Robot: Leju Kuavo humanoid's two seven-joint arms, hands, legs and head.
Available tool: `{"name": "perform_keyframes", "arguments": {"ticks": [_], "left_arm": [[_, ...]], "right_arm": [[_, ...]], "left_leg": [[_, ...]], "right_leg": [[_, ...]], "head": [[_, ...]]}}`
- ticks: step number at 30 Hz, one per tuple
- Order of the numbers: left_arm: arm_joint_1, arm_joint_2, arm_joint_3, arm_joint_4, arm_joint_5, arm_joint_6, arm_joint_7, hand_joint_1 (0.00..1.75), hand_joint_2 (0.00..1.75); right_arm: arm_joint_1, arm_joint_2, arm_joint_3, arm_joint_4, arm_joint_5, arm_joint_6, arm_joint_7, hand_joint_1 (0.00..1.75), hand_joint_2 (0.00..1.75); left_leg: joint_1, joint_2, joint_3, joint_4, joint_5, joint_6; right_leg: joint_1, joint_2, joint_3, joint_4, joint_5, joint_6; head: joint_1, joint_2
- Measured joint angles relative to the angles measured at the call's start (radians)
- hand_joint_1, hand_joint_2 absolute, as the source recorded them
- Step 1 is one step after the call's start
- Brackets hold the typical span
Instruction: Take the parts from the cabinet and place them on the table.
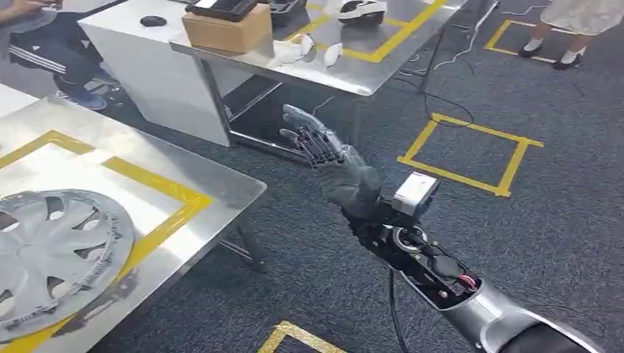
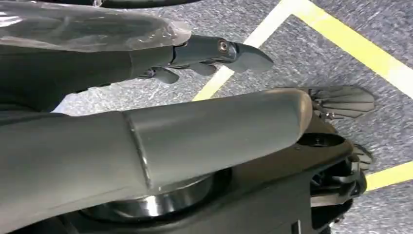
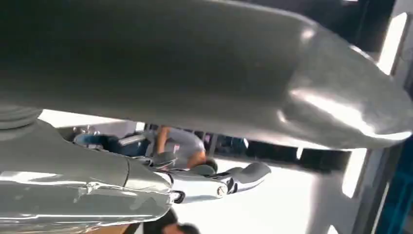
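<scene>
Now the hubcap point(image 1: 55, 257) lies flat at the near table's point(image 1: 221, 187) left edge, inside the yellow tape point(image 1: 158, 224). Right hand point(image 1: 324, 151) hovers over the carpet, fingers point(image 1: 298, 118) apart, empty. Left hand point(image 2: 209, 53) holds nothing, fingers loosely apart.

My right hand point(image 1: 324, 147) is grey, with darker fingers and a grey glove-like cover on the wrist. My forearm behind it is silver, with black parts and a small red wire. My left hand point(image 2: 214, 53) is dark grey under a clear plastic cover. The wheel cover point(image 1: 51, 257) is silver-grey with dark gaps between the spokes. It lies on a shiny steel table point(image 1: 221, 187) marked with a yellow tape frame point(image 1: 158, 180). The carpet point(image 1: 574, 220) is dark blue-grey and speckled, with yellow tape squares. On the far steel table point(image 1: 353, 73) I see a brown cardboard box point(image 1: 228, 29) and white VR controllers.
</scene>
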Motion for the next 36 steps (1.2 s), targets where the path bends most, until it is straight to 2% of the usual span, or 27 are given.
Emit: {"name": "perform_keyframes", "arguments": {"ticks": [1,2,3,5,6,7,8,9,10,11,12,15,16,17,18,20,21,22,23,25,26,27,29,31,33,34,36], "left_arm": [[-0.001,0.000,0.000,0.000,0.000,0.000,0.000,0.00,0.00],[-0.003,0.002,0.000,0.000,0.001,0.001,0.000,0.00,0.00],[-0.003,0.002,0.000,0.000,0.001,0.001,0.000,0.00,0.00],[0.001,0.002,-0.001,0.000,0.001,0.001,0.000,0.00,0.00],[0.003,0.002,-0.001,0.000,0.001,0.001,0.000,0.00,0.00],[0.005,0.002,-0.001,0.000,0.001,0.001,0.000,0.00,0.00],[0.005,0.002,-0.001,0.000,0.001,0.001,0.000,0.00,0.00],[0.005,0.002,-0.001,0.000,0.001,0.001,-0.001,0.00,0.00],[0.004,0.003,-0.001,0.000,0.001,0.001,-0.002,0.00,0.00],[0.004,0.005,-0.001,0.000,0.001,0.001,-0.002,0.00,0.00],[0.004,0.007,-0.002,0.000,0.001,0.001,-0.002,0.00,0.00],[0.001,0.006,-0.002,0.000,0.001,0.001,-0.002,0.00,0.00],[0.001,0.003,-0.002,0.000,0.001,0.001,-0.002,0.00,0.00],[0.000,0.005,-0.002,0.000,0.001,0.001,-0.002,0.00,0.00],[0.000,0.005,-0.002,0.000,0.001,0.001,-0.002,0.00,0.00],[0.003,0.005,-0.002,0.000,0.001,0.001,-0.002,0.00,0.00],[0.004,0.005,-0.002,0.000,0.001,0.001,-0.002,0.00,0.00],[0.005,0.005,-0.002,0.000,0.001,0.001,-0.002,0.00,0.00],[0.004,0.005,-0.002,0.000,0.001,0.001,-0.002,0.00,0.00],[0.002,0.003,-0.002,0.000,0.001,0.001,-0.002,0.00,0.00],[0.002,0.003,-0.002,0.000,0.000,0.001,-0.002,0.00,0.00],[0.002,0.005,-0.003,0.000,-0.001,0.001,-0.002,0.00,0.00],[-0.001,0.006,-0.005,0.000,-0.002,0.003,-0.003,0.00,0.00],[-0.004,0.006,-0.008,0.000,-0.004,0.004,-0.005,0.00,0.00],[-0.005,0.007,-0.013,0.000,-0.006,0.004,-0.006,0.00,0.00],[-0.004,0.007,-0.016,0.000,-0.007,0.004,-0.007,0.00,0.00],[0.000,0.008,-0.018,0.000,-0.010,0.004,-0.009,0.00,0.00]], "right_arm": [[0.001,0.000,0.000,-0.003,0.000,0.000,0.000,0.00,0.00],[0.000,0.000,-0.001,-0.005,0.000,0.000,-0.002,0.00,0.00],[-0.001,0.000,-0.001,-0.006,0.000,0.000,0.000,0.00,0.00],[0.002,-0.001,0.000,-0.006,0.000,0.000,0.000,0.00,0.00],[0.003,-0.001,0.000,-0.006,0.000,0.000,0.000,0.00,0.00],[0.004,0.000,0.000,-0.006,0.000,0.000,0.000,0.00,0.00],[0.004,-0.001,-0.001,-0.006,0.000,0.000,0.000,0.00,0.00],[0.004,-0.001,-0.001,-0.007,0.000,-0.001,0.000,0.00,0.00],[0.004,-0.001,-0.001,-0.007,0.000,-0.001,0.000,0.00,0.00],[0.003,-0.001,-0.001,-0.008,0.000,-0.001,0.000,0.00,0.00],[0.003,-0.001,-0.002,-0.008,0.000,-0.002,0.000,0.00,0.00],[0.005,-0.001,-0.003,-0.009,0.000,-0.002,0.000,0.00,0.00],[0.005,-0.002,-0.006,-0.010,0.000,-0.002,0.000,0.00,0.00],[0.007,-0.002,-0.008,-0.014,0.000,-0.002,-0.001,0.00,0.00],[0.006,-0.003,-0.010,-0.016,0.000,-0.002,0.000,0.00,0.00],[0.009,-0.003,-0.011,-0.017,0.000,-0.002,0.000,0.00,0.00],[0.010,-0.003,-0.011,-0.017,0.000,-0.002,0.000,0.00,0.00],[0.012,-0.003,-0.012,-0.017,0.000,-0.003,0.000,0.00,0.00],[0.014,-0.005,-0.013,-0.017,0.000,-0.003,0.000,0.00,0.00],[0.014,-0.005,-0.014,-0.018,0.000,-0.003,0.000,0.00,0.00],[0.013,-0.005,-0.015,-0.019,0.000,-0.003,0.000,0.00,0.00],[0.013,-0.005,-0.015,-0.019,0.000,-0.003,0.000,0.00,0.00],[0.014,-0.007,-0.017,-0.024,0.000,-0.003,0.000,0.00,0.00],[0.014,-0.008,-0.021,-0.027,0.002,-0.004,0.000,0.00,0.00],[0.014,-0.008,-0.022,-0.034,0.005,-0.005,0.000,0.00,0.00],[0.014,-0.008,-0.021,-0.035,0.006,-0.005,0.000,0.00,0.00],[0.016,-0.009,-0.021,-0.034,0.008,-0.005,0.000,0.00,0.00]], "left_leg": [[0.004,-0.012,-0.002,0.005,-0.010,-0.007],[0.007,-0.070,-0.013,0.040,-0.036,-0.013],[0.008,-0.104,-0.043,0.105,-0.075,-0.016],[0.009,-0.129,-0.134,0.293,-0.154,-0.021],[0.009,-0.131,-0.162,0.345,-0.163,-0.022],[0.009,-0.132,-0.167,0.346,-0.148,-0.021],[0.009,-0.132,-0.148,0.296,-0.109,-0.019],[0.011,-0.140,-0.104,0.199,-0.053,-0.015],[0.011,-0.162,-0.056,0.094,-0.003,-0.010],[0.014,-0.216,-0.025,0.021,0.020,-0.003],[0.017,-0.228,-0.019,-0.001,0.014,0.000],[0.007,-0.191,-0.019,0.003,0.016,0.008],[0.024,-0.175,-0.015,-0.011,0.023,0.017],[0.019,-0.159,-0.011,-0.016,0.024,0.021],[0.017,-0.149,-0.011,-0.016,0.024,0.029],[0.012,-0.121,-0.011,-0.015,0.021,0.031],[0.011,-0.107,-0.011,-0.014,0.020,0.031],[0.012,-0.093,-0.010,-0.014,0.020,0.030],[0.013,-0.081,-0.009,-0.013,0.017,0.027],[0.016,-0.057,-0.003,-0.009,0.010,0.018],[0.015,-0.047,0.000,-0.006,0.006,0.012],[0.007,-0.041,-0.002,-0.001,0.002,0.006],[0.006,-0.024,0.001,-0.001,0.001,-0.001],[0.009,-0.009,0.008,-0.005,-0.002,-0.013],[0.016,-0.102,-0.019,0.065,-0.056,-0.022],[0.016,-0.123,-0.060,0.152,-0.101,-0.023],[0.016,-0.132,-0.144,0.320,-0.162,-0.024]], "right_leg": [[-0.010,0.011,0.008,-0.008,0.007,-0.009],[-0.011,0.019,0.006,-0.010,0.010,-0.013],[-0.013,0.026,0.005,-0.010,0.011,-0.016],[-0.013,0.051,0.001,-0.010,0.013,-0.019],[-0.013,0.063,0.000,-0.009,0.014,-0.019],[-0.013,0.078,0.001,-0.009,0.014,-0.019],[-0.013,0.093,0.001,-0.009,0.015,-0.018],[-0.013,0.110,0.003,-0.008,0.015,-0.017],[-0.013,0.124,0.004,-0.008,0.017,-0.015],[-0.015,0.133,0.002,-0.008,0.017,-0.014],[-0.007,0.146,-0.005,-0.001,0.016,-0.007],[-0.018,0.182,-0.012,-0.009,0.025,0.012],[-0.014,0.191,-0.016,-0.004,0.023,0.018],[-0.007,0.128,-0.024,0.024,0.001,0.021],[-0.007,0.079,-0.055,0.088,-0.040,0.024],[-0.012,0.042,-0.135,0.263,-0.119,0.030],[-0.015,0.037,-0.163,0.323,-0.138,0.032],[-0.018,0.034,-0.170,0.336,-0.132,0.034],[-0.021,0.030,-0.149,0.294,-0.102,0.036],[-0.025,0.006,-0.047,0.103,-0.011,0.038],[-0.024,-0.032,-0.004,0.018,0.007,0.040],[-0.011,-0.042,0.001,0.008,-0.004,0.036],[-0.014,-0.013,-0.006,0.007,0.001,0.018],[-0.014,0.012,-0.006,0.002,0.006,0.002],[-0.021,0.027,-0.005,-0.001,0.012,-0.009],[-0.021,0.036,-0.007,-0.001,0.013,-0.012],[-0.017,0.060,-0.010,-0.001,0.015,-0.015]], "head": [[0.002,0.000],[-0.005,0.000],[-0.013,0.000],[-0.023,0.000],[-0.023,0.000],[-0.023,0.000],[-0.025,0.000],[-0.025,0.000],[-0.026,0.000],[-0.027,0.000],[-0.027,0.000],[-0.026,0.000],[-0.025,0.000],[-0.023,0.000],[-0.005,0.000],[0.000,0.000],[-0.001,0.000],[0.000,0.000],[0.002,0.000],[0.008,0.000],[0.011,0.000],[0.015,0.000],[-0.001,0.000],[-0.001,0.000],[-0.013,0.000],[-0.020,0.000],[-0.026,0.000]]}}
